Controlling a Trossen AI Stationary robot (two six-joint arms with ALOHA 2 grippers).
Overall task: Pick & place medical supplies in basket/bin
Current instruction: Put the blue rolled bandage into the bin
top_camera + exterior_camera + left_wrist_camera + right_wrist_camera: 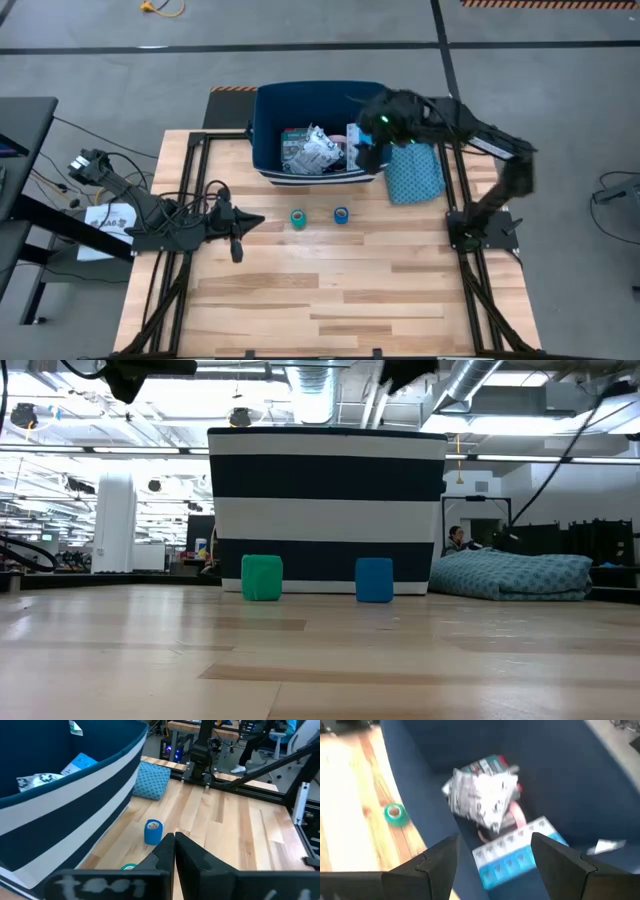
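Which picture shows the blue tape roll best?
The left wrist view: the blue roll stands close, its open top showing. The high view shows a tiny ring; the low view shows only its side; the right wrist view misses it.

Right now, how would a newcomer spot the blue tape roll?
Find the big navy bin with white stripes at the table's far edge. Two small rolls stand on the wood just in front of it. The blue tape roll is the one nearer the teal dotted cloth; its neighbour is green.
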